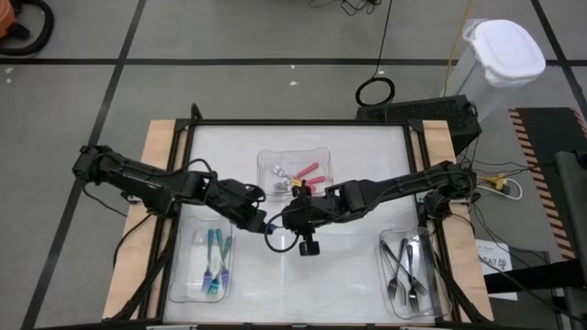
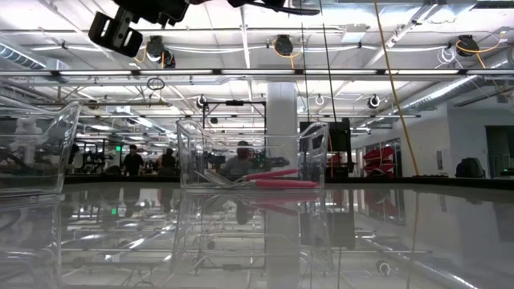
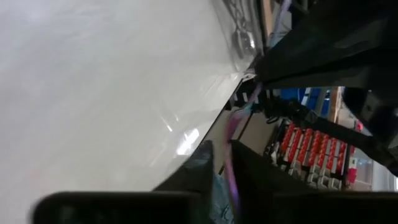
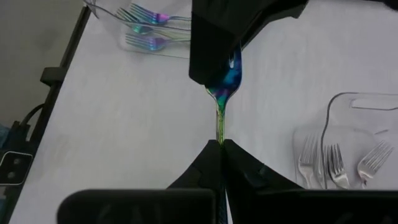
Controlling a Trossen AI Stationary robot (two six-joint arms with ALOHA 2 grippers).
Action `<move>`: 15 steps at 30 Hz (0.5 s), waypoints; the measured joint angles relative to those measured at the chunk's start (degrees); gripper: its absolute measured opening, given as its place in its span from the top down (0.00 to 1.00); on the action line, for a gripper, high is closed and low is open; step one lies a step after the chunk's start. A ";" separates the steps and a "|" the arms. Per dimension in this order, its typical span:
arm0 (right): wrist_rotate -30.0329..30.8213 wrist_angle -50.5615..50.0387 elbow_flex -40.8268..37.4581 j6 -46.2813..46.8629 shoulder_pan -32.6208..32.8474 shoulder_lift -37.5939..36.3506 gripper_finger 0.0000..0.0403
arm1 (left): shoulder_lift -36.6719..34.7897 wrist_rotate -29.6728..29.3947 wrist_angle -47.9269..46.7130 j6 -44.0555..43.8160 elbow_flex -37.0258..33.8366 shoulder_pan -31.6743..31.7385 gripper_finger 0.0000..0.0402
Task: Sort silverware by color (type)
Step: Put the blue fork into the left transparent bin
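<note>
A teal fork (image 4: 222, 93) hangs above the middle of the surface (image 1: 303, 270), pinched at its handle by the right pincer (image 4: 221, 144), with the left pincer (image 4: 214, 46) closing around its tines, probably a handover toward the teal tray (image 1: 194, 275) at the near-left corner.

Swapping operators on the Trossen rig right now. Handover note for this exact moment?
Right gripper: shut on the handle end of an iridescent fork, mid-table.
Left gripper: closing around that fork's tine end; this looks like a handover between the arms.
Left tray: iridescent teal forks sorted in.
Right tray: plain grey forks sorted in.
Centre tray: pink-handled pieces and something silvery remain.
Done: most teal and grey pieces binned.
Left: finish the handover, probably drop this fork in the left tray, then sort what remains in the centre tray.
</note>
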 joint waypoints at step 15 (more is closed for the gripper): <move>2.74 -0.64 0.00 1.09 -0.02 -0.54 0.79 | -0.48 -1.57 5.36 2.99 -0.02 0.33 0.99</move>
